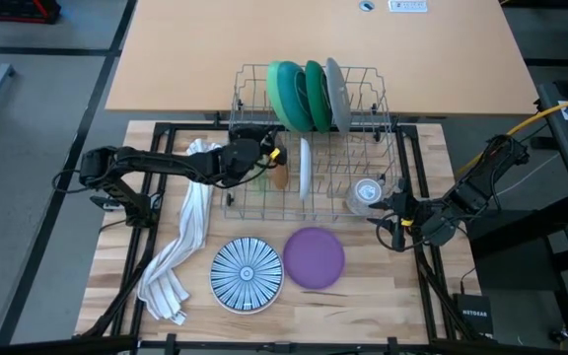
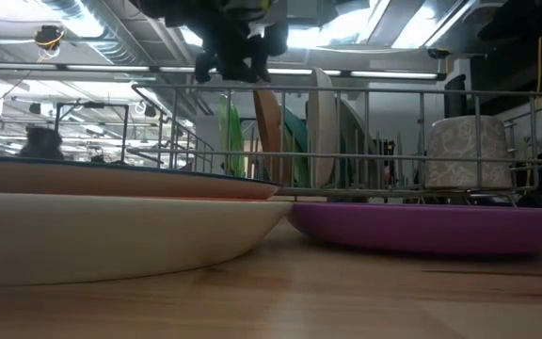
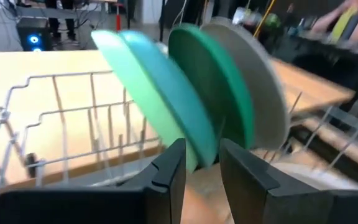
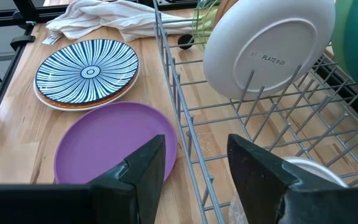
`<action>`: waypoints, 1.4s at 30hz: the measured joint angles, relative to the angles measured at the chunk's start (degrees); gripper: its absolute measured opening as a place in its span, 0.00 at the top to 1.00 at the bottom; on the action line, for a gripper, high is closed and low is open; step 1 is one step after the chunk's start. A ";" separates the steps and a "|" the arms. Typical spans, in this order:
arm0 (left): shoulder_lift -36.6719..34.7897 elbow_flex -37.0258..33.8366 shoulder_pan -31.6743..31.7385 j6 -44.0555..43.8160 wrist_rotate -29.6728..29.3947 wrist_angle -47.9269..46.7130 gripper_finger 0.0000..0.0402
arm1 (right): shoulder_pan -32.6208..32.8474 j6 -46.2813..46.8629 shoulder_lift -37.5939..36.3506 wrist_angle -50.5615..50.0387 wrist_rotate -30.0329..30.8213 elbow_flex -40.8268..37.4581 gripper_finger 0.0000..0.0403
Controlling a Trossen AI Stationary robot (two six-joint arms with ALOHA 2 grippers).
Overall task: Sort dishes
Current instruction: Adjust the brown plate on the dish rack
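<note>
An orange plate (image 1: 280, 177) stands on edge in the left part of the wire rack (image 1: 254, 202), under my left gripper (image 1: 267, 155), which is part open. A light green plate (image 1: 286, 96), a teal plate (image 1: 316, 96) and a grey plate (image 1: 337, 94) stand in the rack's far row, and a white plate (image 1: 305, 166) stands mid-rack. The blue-and-white striped plate (image 1: 248, 273) and the purple plate (image 1: 314, 256) lie flat on the table near the front. My right gripper (image 4: 194, 168) waits open at the rack's near right corner. My left gripper is just above the orange plate's upper rim (image 2: 263, 94) with nothing between its two fingers, coming from the table's left and nearly level. In the left wrist view an orange strip (image 3: 202, 202) shows low in the gap between the fingers. The plate stands upright inside the rack.
A white striped towel (image 1: 180, 251) lies left of the rack and runs toward the front edge. A grey-white patterned cup (image 1: 366, 192) stands in the rack's near right corner, close to my right gripper. A second table (image 1: 314, 39) lies beyond the rack.
</note>
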 joint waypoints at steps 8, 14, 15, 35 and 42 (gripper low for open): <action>0.02 0.00 -0.30 -2.12 0.04 -5.94 0.78 | 0.00 0.00 0.00 -0.02 -0.02 0.00 0.55; 0.02 0.00 -2.04 -2.40 0.45 -6.72 0.78 | 0.00 0.00 0.00 -0.02 0.00 0.00 0.55; 0.02 0.00 -2.42 -2.43 0.45 -6.68 0.78 | 0.01 0.00 0.00 -0.02 0.00 0.00 0.56; -0.72 0.02 -8.48 -2.07 0.54 -7.17 0.78 | 0.00 0.35 0.00 -0.08 -0.02 0.00 0.55; -1.01 0.02 -10.65 -1.66 0.52 -7.16 0.78 | 0.01 0.44 -0.01 -0.10 -0.03 0.00 0.55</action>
